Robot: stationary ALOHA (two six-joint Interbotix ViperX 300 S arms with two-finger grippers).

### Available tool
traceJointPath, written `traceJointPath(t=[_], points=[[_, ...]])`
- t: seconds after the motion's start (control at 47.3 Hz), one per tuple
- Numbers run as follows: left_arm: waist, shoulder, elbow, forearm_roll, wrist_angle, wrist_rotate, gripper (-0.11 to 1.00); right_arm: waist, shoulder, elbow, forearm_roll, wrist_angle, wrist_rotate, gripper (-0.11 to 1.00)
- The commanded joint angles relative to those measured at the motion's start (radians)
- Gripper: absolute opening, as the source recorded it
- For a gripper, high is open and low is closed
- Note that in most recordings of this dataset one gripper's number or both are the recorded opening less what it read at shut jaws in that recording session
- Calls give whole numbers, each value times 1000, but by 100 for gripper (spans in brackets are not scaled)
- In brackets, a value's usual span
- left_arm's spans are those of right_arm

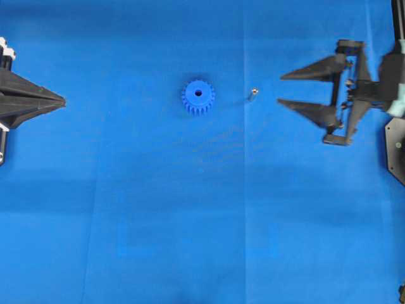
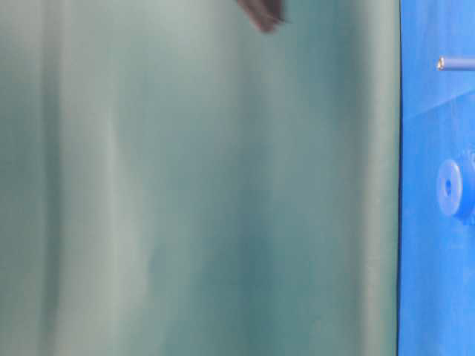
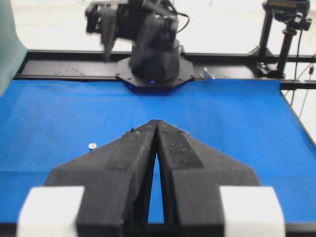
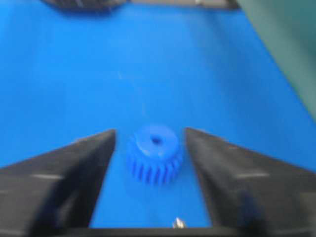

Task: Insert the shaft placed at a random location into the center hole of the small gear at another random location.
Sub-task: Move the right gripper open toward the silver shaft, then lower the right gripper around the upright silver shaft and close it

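Blue sheet point(image 1: 190, 209) holds gear point(image 1: 198, 97) and shaft point(image 1: 252, 94); my right gripper point(image 1: 279, 88) spread, left gripper point(image 1: 63, 101) pressed together.

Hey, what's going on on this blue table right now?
Nothing is being held at this moment. A small blue gear lies flat on the blue sheet with its center hole facing up, and a tiny metal shaft stands apart from it, toward the right arm. The right claw is open and aimed at the shaft. The left claw is shut, off at the left edge.
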Motion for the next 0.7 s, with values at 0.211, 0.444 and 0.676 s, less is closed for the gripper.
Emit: traceJointPath(t=[0.211, 0.444, 0.676], points=[[-3, 3, -14, 2, -5, 2, 0, -34, 264, -23, 35, -167, 2, 68], [-3, 5, -14, 2, -5, 2, 0, -48, 425, -44, 80, -233, 2, 68], [-3, 5, -12, 2, -5, 2, 0, -52, 543, -69, 132, -276, 2, 68]])
